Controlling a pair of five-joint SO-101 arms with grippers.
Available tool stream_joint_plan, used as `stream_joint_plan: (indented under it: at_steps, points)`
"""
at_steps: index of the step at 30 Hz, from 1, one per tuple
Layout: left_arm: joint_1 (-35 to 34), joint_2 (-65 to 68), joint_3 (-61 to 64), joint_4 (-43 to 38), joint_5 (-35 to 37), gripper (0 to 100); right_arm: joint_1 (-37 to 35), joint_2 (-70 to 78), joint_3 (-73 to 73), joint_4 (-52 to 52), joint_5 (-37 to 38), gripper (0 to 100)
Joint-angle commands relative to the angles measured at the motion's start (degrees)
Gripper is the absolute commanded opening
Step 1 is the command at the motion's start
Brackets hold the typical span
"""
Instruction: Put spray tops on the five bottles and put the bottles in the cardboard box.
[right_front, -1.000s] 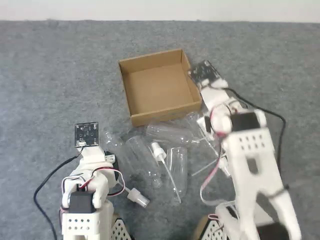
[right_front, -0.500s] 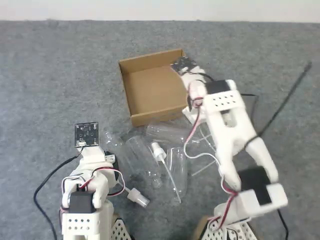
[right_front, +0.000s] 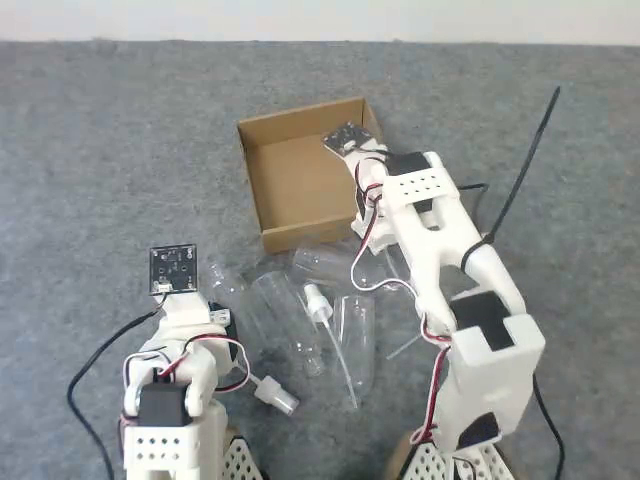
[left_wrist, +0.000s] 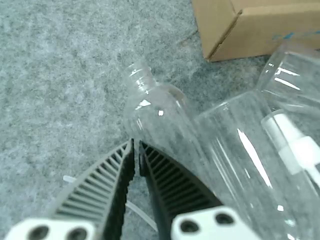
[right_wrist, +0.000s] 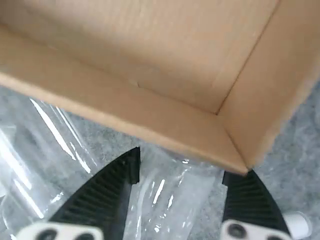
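While ribbed left tool (left_wrist: 136, 146) sits closed | right tool (right_wrist: 184, 167) spread over clear bottle (right_wrist: 160, 200), apparently ungripped | square cardboard box (right_wrist: 125, 107)

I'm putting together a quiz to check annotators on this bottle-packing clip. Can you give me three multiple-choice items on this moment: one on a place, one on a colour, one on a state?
1. Where do the clear bottles lie relative to the cardboard box?
A) inside it
B) outside it, on the grey carpet by its near wall
C) stacked on its rim

2. What colour is the cardboard box?
A) brown
B) blue
C) white

3. How is the left gripper?
A) wide open
B) shut, with nothing between its fingers
C) clamped on a bottle's neck

Answers:
1 B: the high view shows them lying on the carpet in front of the box.
2 A: its walls and floor are plain brown.
3 B: the left wrist view shows its fingers closed together, with the nearest bottle's neck free.
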Motion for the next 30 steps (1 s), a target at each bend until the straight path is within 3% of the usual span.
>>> stream_joint_plan:
  at_steps: [1, 6, 12, 25, 30]
  points:
    - [0.09, -0.70, -0.66, 0.09, 0.26, 1, -0.22, -1.45, -2.73, -0.48, -0.44, 23.5]
    - [0.09, -0.70, -0.66, 0.09, 0.26, 1, -0.31, -1.45, -2.73, 1.71, -0.44, 22.1]
    - [0.09, -0.70, -0.66, 0.09, 0.26, 1, -0.40, -2.15, -3.34, 1.71, -0.44, 5.8]
    - [0.09, -0.70, -0.66, 0.09, 0.26, 1, -0.04, -2.15, -27.78, 22.29, -0.62, 5.2]
    - [0.09, -0.70, -0.66, 0.09, 0.26, 1, -0.04, -2.15, -36.31, 27.12, -6.95, 5.2]
